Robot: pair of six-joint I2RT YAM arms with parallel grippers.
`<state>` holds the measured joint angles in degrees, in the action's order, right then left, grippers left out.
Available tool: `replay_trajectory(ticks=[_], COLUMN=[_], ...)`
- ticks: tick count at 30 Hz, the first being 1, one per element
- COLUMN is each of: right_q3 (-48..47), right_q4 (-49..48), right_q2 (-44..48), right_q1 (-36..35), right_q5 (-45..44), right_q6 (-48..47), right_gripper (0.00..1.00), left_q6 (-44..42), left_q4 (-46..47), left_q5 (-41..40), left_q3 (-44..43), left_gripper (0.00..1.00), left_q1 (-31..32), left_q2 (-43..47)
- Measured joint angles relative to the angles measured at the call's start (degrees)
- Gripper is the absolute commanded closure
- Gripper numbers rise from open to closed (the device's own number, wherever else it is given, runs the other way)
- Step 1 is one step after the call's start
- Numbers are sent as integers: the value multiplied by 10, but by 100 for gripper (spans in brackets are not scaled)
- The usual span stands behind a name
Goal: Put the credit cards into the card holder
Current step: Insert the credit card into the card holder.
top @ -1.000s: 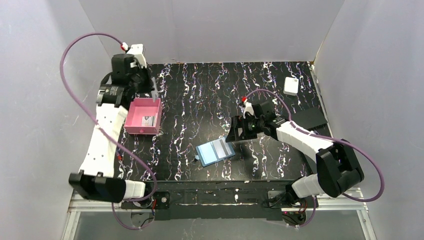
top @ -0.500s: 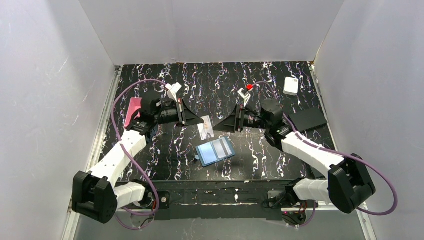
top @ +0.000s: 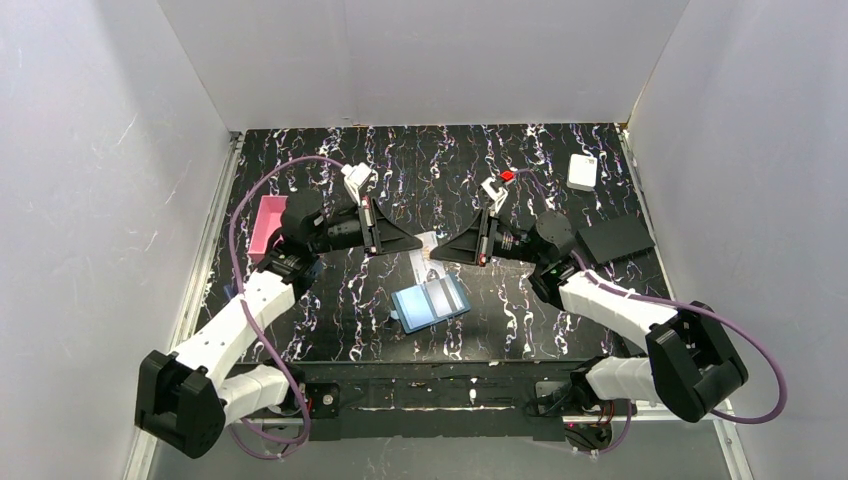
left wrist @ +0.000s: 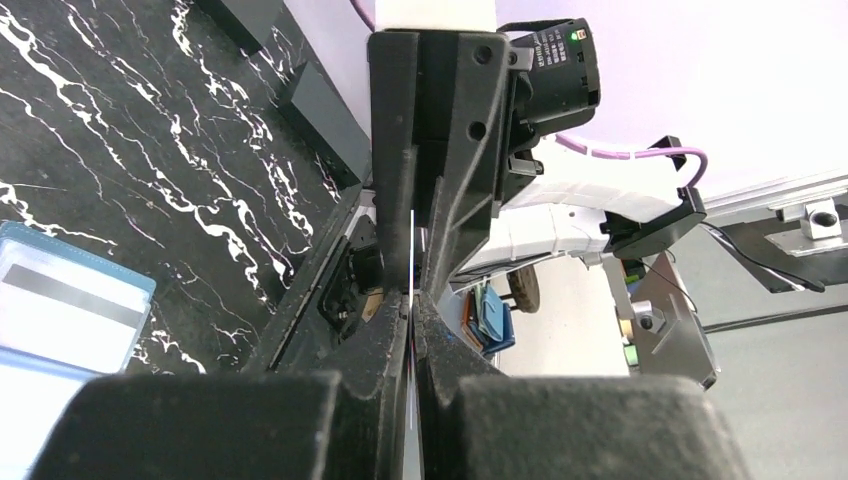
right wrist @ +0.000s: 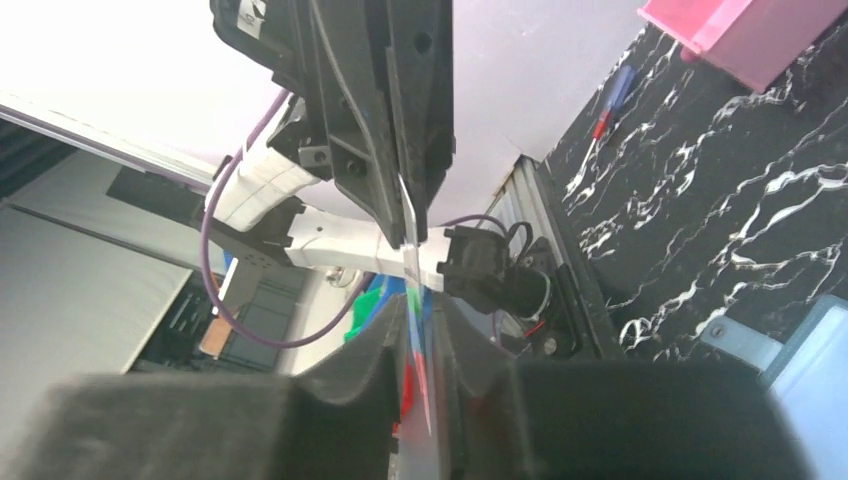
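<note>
The card holder (top: 430,303) lies open on the black marbled table, its pale striped slots facing up; it also shows in the left wrist view (left wrist: 70,300) and the right wrist view (right wrist: 815,370). Above and just behind it, my two grippers meet tip to tip. My left gripper (top: 418,246) (left wrist: 412,300) is shut on a thin whitish credit card (top: 423,264), seen edge-on (left wrist: 412,250). My right gripper (top: 434,254) (right wrist: 418,325) has its jaws drawn narrow around the same card's other end (right wrist: 410,240), with a slit of background still showing beside the card.
A pink tray (top: 262,222) sits at the left behind my left arm. A white box (top: 582,171) lies at the back right. A flat black rectangle (top: 615,238) rests by the right wall.
My left arm swung from the pink tray to the middle, carrying a card. My right gripper lifted to meet it and narrowed its jaws around the card's free end.
</note>
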<state>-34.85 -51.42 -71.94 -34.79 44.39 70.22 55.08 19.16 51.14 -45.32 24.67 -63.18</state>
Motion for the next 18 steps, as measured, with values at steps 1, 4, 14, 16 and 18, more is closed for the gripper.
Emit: replay_trajectory(ticks=[1,4,14,16,18], right_q3=[1,3,18,20,21], right_q4=[-14,-42,-77,-84,-88], right_q2=[-3,-9,-13,-13,-14], right_q1=[0,5,29,29,29], right_q5=[0,3,0,-1,-1], right_q6=[11,39,82,88,91], right_gripper=[99,99,99,99,99], left_q6=[4,27,107,116,122], left_q4=[3,14,45,57,69], left_q5=[-3,-22,-98,-107,-114], left_q3=[0,12,101,102,102], left_gripper=[75,42,64,72,89], left_q1=[3,5,30,44,56], left_q2=[-2,-2,59,56,53])
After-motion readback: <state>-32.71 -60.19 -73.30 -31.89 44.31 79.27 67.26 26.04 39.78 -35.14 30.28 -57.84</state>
